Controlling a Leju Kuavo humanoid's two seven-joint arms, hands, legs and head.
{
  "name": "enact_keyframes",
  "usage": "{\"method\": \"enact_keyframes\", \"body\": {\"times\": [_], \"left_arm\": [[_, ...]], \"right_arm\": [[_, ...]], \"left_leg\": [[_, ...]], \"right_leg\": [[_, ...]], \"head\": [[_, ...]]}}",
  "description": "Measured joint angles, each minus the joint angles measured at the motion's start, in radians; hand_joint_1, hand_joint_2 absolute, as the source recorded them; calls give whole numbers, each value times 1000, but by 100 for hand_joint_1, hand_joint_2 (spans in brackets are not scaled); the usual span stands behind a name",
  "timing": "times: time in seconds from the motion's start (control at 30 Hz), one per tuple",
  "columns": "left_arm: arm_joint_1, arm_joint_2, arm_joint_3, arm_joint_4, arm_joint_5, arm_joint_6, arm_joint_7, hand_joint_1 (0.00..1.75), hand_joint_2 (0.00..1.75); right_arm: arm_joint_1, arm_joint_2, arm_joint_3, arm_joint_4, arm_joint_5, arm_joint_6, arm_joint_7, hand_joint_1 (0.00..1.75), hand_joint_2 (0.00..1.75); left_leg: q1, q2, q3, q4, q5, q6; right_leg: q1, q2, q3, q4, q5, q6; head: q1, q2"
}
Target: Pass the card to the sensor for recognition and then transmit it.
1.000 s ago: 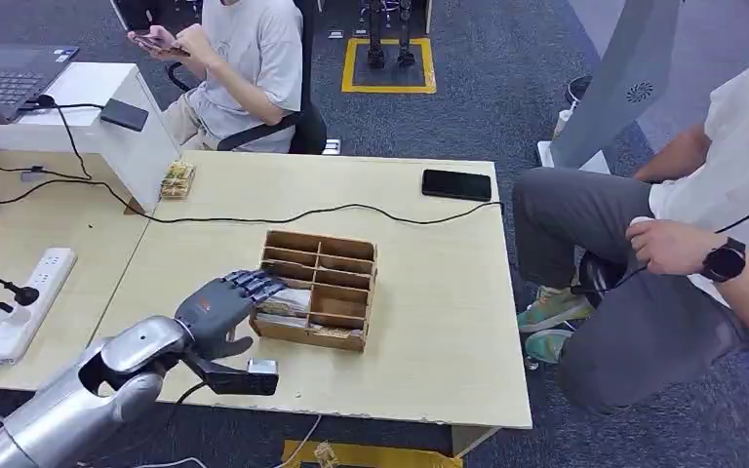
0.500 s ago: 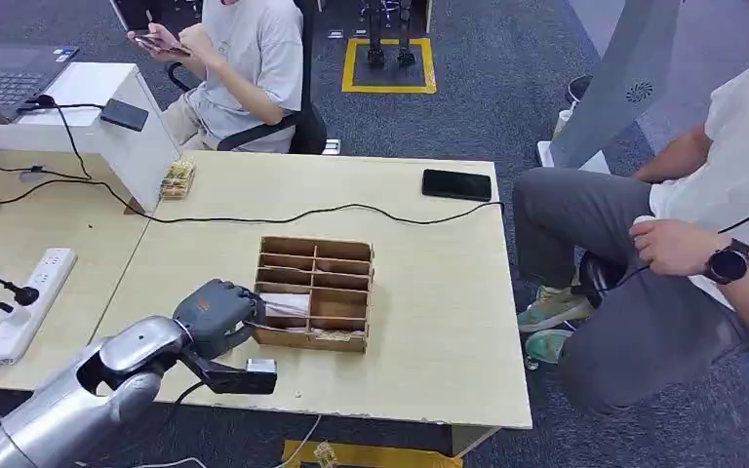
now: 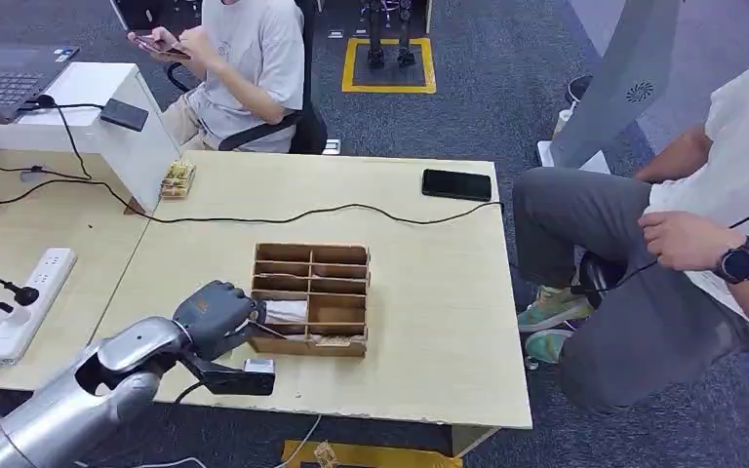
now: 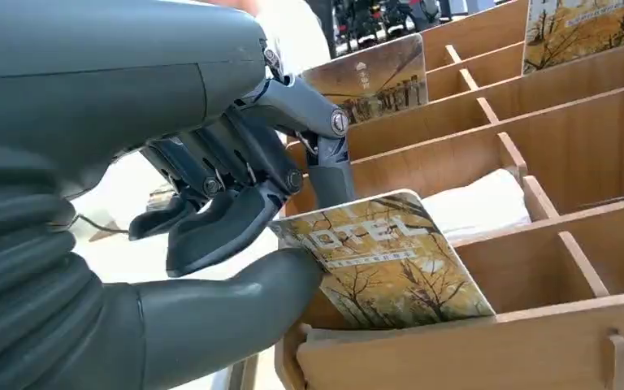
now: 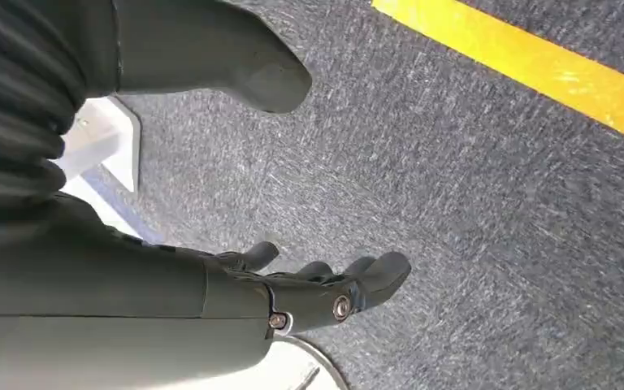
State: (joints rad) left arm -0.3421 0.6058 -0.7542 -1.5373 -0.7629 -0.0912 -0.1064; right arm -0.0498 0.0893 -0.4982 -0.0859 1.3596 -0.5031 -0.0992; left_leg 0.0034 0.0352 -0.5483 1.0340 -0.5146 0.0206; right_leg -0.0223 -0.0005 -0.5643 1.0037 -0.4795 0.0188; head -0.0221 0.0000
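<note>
A wooden divided box (image 3: 310, 252) stands on the light table (image 3: 429, 322). My left hand (image 3: 216, 314) reaches into its near left compartment. In the left wrist view the hand (image 4: 211, 203) pinches a hotel card (image 4: 382, 264) with yellow autumn trees between the thumb and a finger; the card lies tilted, its far end still in the box (image 4: 471, 349). More such cards (image 4: 370, 77) stand in other compartments. My right hand (image 5: 325, 284) hangs over the grey carpet, its fingers apart and holding nothing. A small black device (image 3: 124, 114) lies on the white stand at the far left.
A black phone (image 3: 456, 184) lies near the table's far right edge, and a black cable (image 3: 283, 216) crosses behind the box. A power strip (image 3: 29, 297) sits on the left desk. One person sits at the right (image 3: 702, 244), another behind the table (image 3: 239, 58).
My left hand's fingers, spread over the box a second ago, have curled in and closed on the card. The box has slid slightly toward me and to the left.
</note>
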Motion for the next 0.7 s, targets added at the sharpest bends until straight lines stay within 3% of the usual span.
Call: {"method": "enact_keyframes", "body": {"times": [0.47, 0.7], "left_arm": [[31, 20, 42, -52, 119, -14, -43, 175, 175], [44, 30, 66, -75, 119, -13, -45, 175, 175]], "right_arm": [[101, 44, 15, -253, 17, 186, 42, 0, 175], [145, 66, 25, -374, 18, 227, 53, 0, 175]], "left_leg": [[0, 0, 0, 0, 0, 0], [0, 0, 0, 0, 0, 0]], "right_leg": [[0, 0, 0, 0, 0, 0], [0, 0, 0, 0, 0, 0]], "head": [[0, 0], [0, 0]]}}
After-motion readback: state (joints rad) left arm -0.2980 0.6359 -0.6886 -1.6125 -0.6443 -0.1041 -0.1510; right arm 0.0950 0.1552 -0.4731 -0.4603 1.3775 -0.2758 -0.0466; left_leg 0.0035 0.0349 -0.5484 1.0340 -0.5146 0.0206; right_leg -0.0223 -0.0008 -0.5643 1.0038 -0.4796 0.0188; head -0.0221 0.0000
